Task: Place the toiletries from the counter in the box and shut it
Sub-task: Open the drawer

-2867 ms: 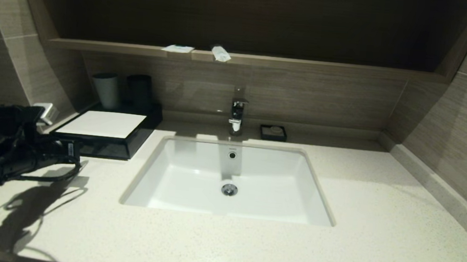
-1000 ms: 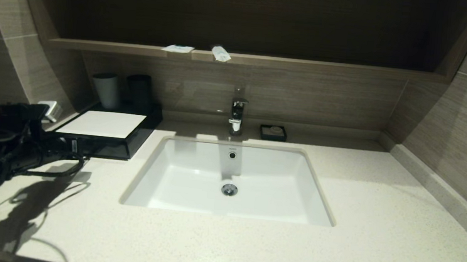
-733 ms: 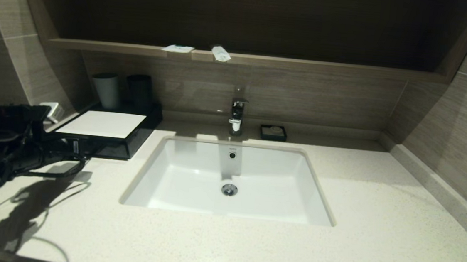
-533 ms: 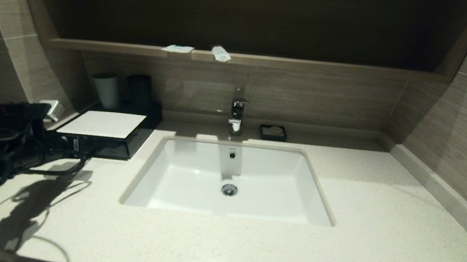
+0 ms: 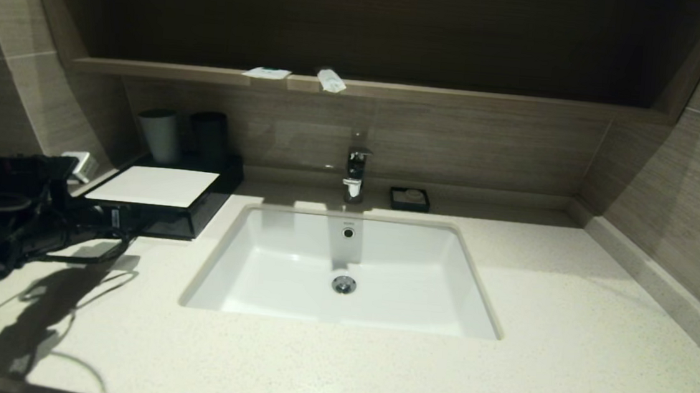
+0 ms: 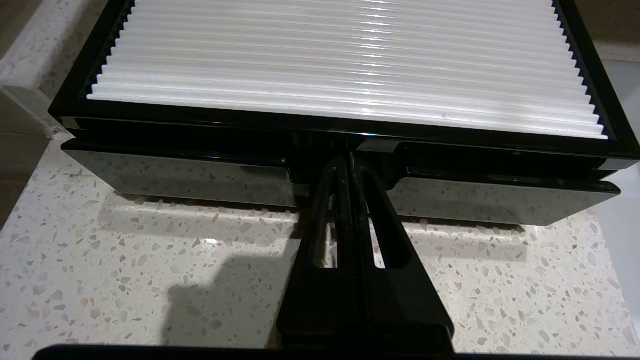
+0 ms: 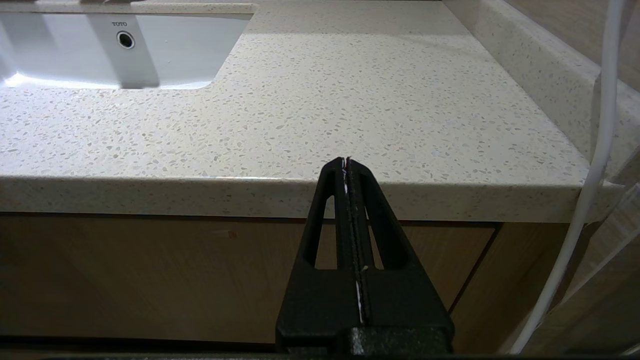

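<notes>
- Right now the left gripper (image 6: 350,162) is sitting low at the front of the box (image 5: 164,213), w/ fingers pressed together and tips poking into the notch (image 6: 345,157) in the middle of the drawer (image 6: 200,185) front.
- Drawer is showing a thin dark gap under the box's top frame; can't tell if it's fully in.
- Box is resting on the left of the vanity top (image 5: 565,313), w/ its white ribbed panel (image 6: 350,55) facing up.
- Left arm (image 5: 17,220) is reaching in from the left edge, throwing a shadow on the stone in front of it.
- Sachet (image 5: 266,73) and pouch (image 5: 331,81) are lying on the ledge (image 5: 458,97) above the tap (image 5: 355,172), near each other but apart, well away from the box.
- Right gripper (image 7: 346,165) is hanging off the front edge of the vanity top at the right side, fingers pressed together, holding nothing; it's out of the head view.
- Two cups (image 5: 183,136) are standing behind the box, and a small soap dish (image 5: 410,199) is sitting right of the tap, behind the sink (image 5: 344,271).
</notes>
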Tool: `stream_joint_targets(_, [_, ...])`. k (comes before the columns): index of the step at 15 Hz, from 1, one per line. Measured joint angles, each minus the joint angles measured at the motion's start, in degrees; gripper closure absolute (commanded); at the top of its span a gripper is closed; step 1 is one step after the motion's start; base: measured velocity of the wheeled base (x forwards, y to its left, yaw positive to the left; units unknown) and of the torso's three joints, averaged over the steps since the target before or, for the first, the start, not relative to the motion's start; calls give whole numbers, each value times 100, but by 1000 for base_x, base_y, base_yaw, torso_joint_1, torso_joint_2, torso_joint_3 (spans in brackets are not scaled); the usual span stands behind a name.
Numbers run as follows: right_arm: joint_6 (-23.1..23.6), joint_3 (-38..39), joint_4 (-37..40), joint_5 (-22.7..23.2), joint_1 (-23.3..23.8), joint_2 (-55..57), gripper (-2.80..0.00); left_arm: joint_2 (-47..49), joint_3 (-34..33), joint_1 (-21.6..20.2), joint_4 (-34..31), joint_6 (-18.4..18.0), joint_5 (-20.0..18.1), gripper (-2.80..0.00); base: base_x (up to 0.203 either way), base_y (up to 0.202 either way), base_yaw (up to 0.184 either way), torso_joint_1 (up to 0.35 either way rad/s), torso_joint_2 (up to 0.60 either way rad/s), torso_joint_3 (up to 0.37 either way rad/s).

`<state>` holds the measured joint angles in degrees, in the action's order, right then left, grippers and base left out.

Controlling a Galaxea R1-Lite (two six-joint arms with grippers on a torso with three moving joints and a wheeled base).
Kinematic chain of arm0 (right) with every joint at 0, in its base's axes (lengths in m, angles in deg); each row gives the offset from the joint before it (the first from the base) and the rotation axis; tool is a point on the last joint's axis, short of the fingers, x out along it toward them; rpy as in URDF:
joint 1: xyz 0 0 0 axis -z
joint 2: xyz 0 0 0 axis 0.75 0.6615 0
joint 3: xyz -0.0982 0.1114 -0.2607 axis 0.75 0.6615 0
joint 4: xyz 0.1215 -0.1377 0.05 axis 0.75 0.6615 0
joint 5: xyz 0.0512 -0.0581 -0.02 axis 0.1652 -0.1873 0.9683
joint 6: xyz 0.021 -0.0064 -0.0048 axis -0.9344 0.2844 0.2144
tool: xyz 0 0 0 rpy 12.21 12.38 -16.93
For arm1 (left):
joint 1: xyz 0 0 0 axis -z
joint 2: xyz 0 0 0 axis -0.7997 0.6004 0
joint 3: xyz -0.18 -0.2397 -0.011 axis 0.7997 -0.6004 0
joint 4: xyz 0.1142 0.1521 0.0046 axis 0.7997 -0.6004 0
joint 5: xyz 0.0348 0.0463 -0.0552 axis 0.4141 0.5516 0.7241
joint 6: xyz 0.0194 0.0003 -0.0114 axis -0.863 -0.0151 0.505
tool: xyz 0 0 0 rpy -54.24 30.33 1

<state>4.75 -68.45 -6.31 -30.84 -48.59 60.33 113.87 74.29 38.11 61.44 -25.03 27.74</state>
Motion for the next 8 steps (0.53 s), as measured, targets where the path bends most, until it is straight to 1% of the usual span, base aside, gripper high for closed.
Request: stream_joint_targets(8, [0, 0, 0, 0, 0, 0, 0, 37, 63, 17, -4, 0, -5, 0, 0, 0, 0, 0, 0, 0])
